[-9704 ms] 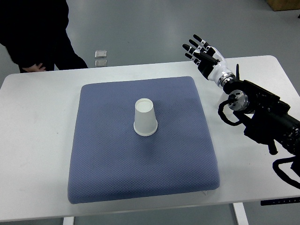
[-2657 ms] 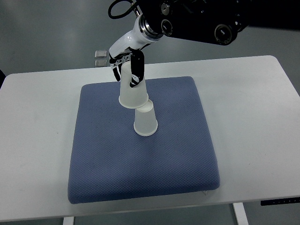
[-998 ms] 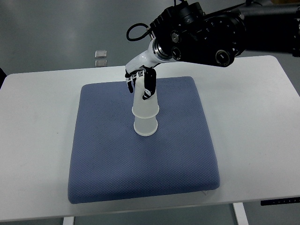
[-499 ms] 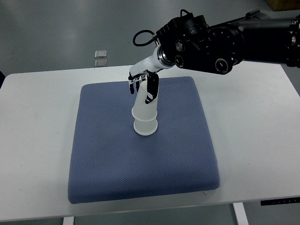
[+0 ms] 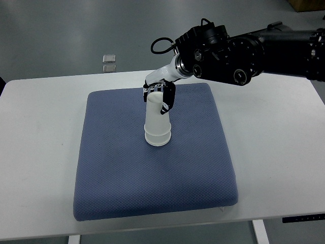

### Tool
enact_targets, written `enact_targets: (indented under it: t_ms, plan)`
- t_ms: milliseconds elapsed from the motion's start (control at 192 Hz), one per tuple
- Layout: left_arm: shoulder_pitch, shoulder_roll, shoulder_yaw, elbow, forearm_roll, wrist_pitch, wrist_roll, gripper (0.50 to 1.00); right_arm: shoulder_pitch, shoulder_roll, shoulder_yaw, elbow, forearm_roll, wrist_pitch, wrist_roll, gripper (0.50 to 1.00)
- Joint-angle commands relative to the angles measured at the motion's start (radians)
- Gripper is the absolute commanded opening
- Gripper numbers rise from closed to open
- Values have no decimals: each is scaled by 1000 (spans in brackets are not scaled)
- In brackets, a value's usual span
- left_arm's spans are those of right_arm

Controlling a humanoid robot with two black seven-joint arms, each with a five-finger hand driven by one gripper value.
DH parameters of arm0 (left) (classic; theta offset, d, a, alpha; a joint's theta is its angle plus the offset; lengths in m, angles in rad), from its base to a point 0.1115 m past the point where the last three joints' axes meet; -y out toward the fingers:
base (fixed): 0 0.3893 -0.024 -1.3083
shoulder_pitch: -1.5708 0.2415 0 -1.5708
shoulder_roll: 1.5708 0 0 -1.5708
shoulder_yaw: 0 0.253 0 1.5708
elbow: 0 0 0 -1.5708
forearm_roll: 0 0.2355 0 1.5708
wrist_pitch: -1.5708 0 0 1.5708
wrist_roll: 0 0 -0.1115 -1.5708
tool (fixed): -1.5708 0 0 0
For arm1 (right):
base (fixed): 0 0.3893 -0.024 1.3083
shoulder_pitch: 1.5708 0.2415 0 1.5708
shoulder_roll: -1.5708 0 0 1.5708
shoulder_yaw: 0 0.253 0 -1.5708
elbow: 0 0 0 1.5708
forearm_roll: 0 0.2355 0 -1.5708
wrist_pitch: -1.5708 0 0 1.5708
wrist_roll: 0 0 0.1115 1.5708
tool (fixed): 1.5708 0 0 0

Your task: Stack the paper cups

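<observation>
White table (image 5: 45, 132) with a blue pad (image 5: 117, 178), grey floor behind: we are seating one cup onto another mid-pad.
We are reaching in from the right edge with the right hand (image 5: 161, 95); its fingers are curled around the upper part of the top cup (image 5: 156, 114), thumb side toward us, other fingers behind the rim. The top cup is upside down and sleeved over the bottom cup (image 5: 158, 139), whose rim is showing just below and resting on the pad. We judge the grip is sitting high so the cup can slide down square and the hand clears the lower rim. The stack is directly under the hand, touching it. Two small tiles (image 5: 108, 62) are lying on the floor beyond the table.
</observation>
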Motion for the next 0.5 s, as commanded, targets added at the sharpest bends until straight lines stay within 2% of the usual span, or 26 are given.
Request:
enact_targets:
  t_ms: [0,161,359,494]
  plan:
    - [1,0,2,-1,0,0,0,1000,12,0,2,1,2,9,0,825]
    - [-1,0,4,-3,0,0,0,1000,49,0,30,3,23,14,0,850]
    - [1,0,4,-4,0,0,0,1000,80,0,36,3,43,29,2,852]
    - [-1,0,5,-9,0,0,0,1000,81,-64,93,1,45,28,2,852]
